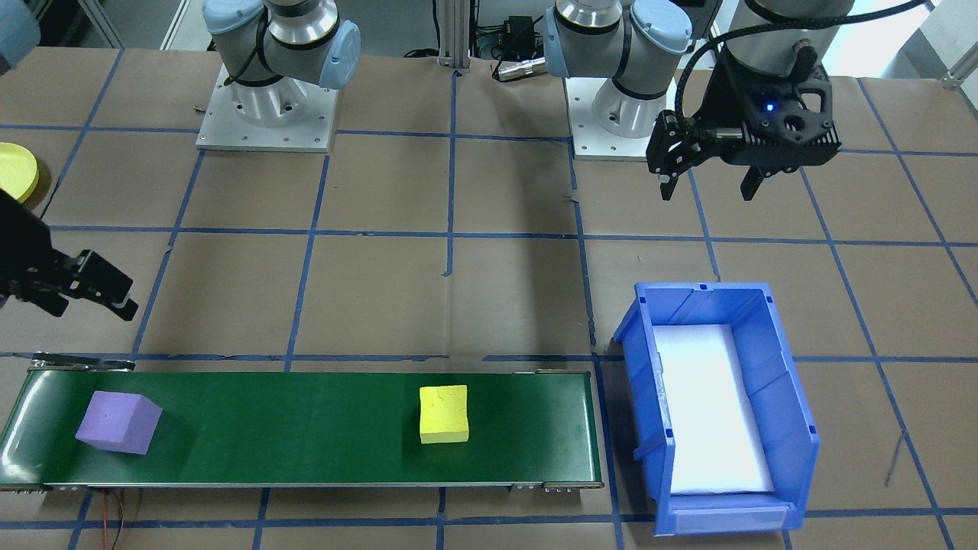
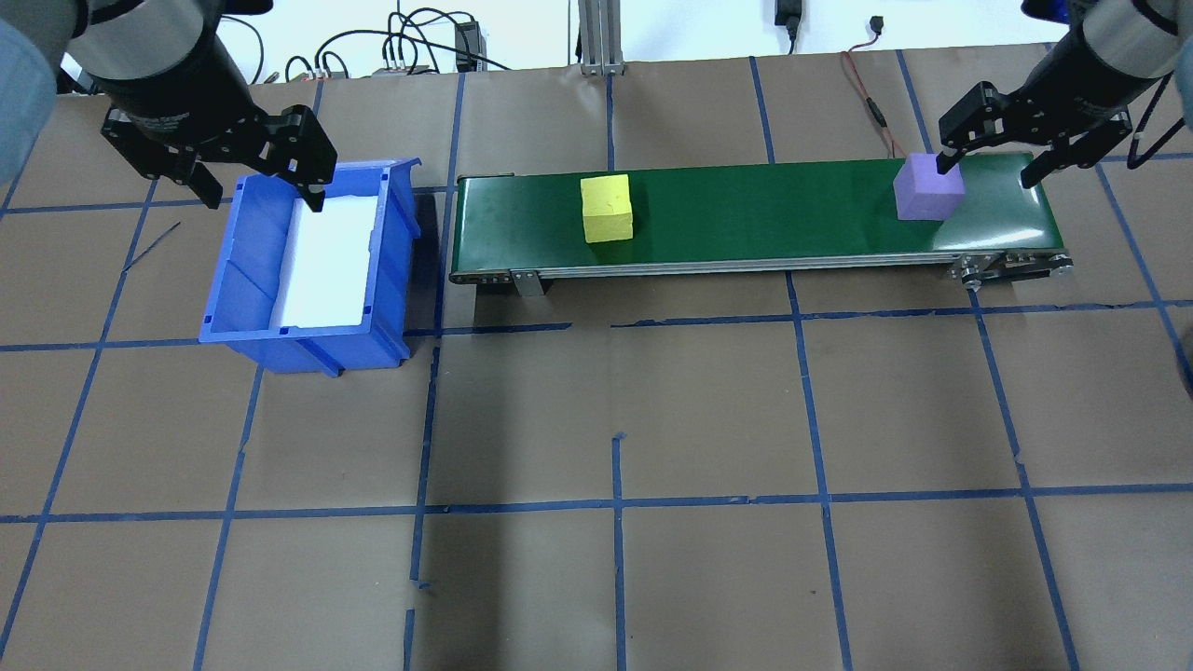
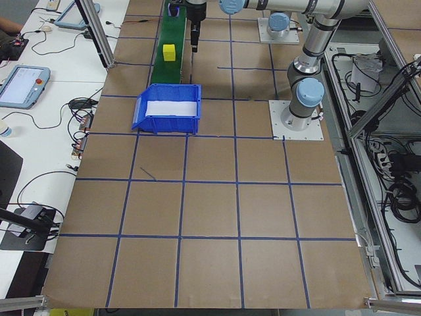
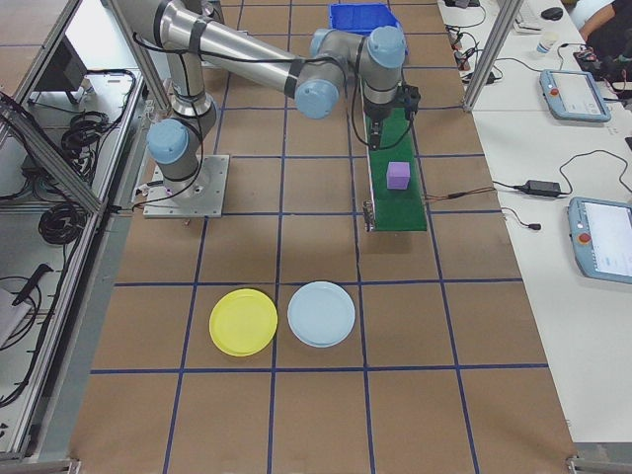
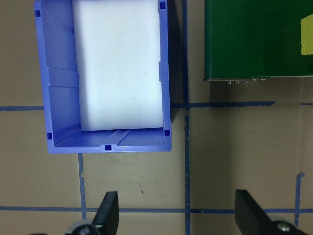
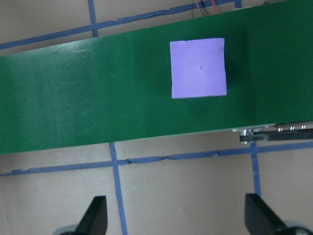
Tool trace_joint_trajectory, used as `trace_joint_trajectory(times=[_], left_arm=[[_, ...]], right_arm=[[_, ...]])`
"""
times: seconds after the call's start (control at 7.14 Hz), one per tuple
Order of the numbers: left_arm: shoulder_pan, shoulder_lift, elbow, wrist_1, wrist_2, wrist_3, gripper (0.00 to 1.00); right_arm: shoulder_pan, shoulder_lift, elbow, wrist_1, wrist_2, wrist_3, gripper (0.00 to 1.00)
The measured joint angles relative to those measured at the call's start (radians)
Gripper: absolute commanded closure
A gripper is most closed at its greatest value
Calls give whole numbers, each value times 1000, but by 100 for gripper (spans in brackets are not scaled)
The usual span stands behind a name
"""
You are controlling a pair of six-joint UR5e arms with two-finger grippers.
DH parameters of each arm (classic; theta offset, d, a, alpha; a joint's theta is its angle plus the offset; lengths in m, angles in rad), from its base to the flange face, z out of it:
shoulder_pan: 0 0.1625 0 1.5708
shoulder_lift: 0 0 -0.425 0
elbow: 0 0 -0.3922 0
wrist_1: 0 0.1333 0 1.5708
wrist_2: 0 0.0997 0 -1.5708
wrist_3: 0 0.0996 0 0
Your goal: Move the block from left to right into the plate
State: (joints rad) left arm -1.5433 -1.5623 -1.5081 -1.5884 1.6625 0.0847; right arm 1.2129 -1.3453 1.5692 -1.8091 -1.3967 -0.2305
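Observation:
Two foam blocks lie on the green conveyor belt (image 2: 764, 210). The purple block (image 2: 927, 186) (image 1: 118, 422) (image 6: 198, 67) (image 4: 398, 175) sits near the belt's end on my right. The yellow block (image 2: 606, 208) (image 1: 444, 413) (image 3: 169, 52) sits nearer the middle. My right gripper (image 2: 986, 172) (image 1: 92, 309) (image 6: 177, 215) hovers open, just to the robot's side of the purple block and holding nothing. The yellow plate (image 4: 243, 322) (image 1: 15, 169) lies on the table far to my right. My left gripper (image 2: 261, 198) (image 1: 707, 192) (image 5: 178, 215) hangs open and empty near the blue bin.
A blue bin (image 2: 252, 270) (image 1: 795, 397) (image 5: 54, 73) with a white foam liner stands off the belt's left end. A pale blue plate (image 4: 321, 314) lies beside the yellow plate. Both arm bases (image 1: 267, 114) stand at the table's robot side.

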Motion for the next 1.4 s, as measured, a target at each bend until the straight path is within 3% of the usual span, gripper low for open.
trace_joint_trajectory(times=[0.42, 0.7, 0.84, 1.12, 1.4], left_arm=[[4, 9, -16, -4, -32, 7, 0], [4, 12, -17, -5, -47, 8, 0], [7, 14, -15, -5, -52, 8, 0], [23, 24, -14, -11, -51, 8, 0], [24, 29, -13, -11, -53, 6, 0]], right_arm=[[-72, 166, -40, -131, 5, -103, 5], [-80, 240, -48, -206, 46, -113, 6], [-80, 272, -48, -243, 73, -114, 15], [-80, 293, -44, -265, 112, -115, 55], [-81, 296, -38, -268, 118, -115, 74]])
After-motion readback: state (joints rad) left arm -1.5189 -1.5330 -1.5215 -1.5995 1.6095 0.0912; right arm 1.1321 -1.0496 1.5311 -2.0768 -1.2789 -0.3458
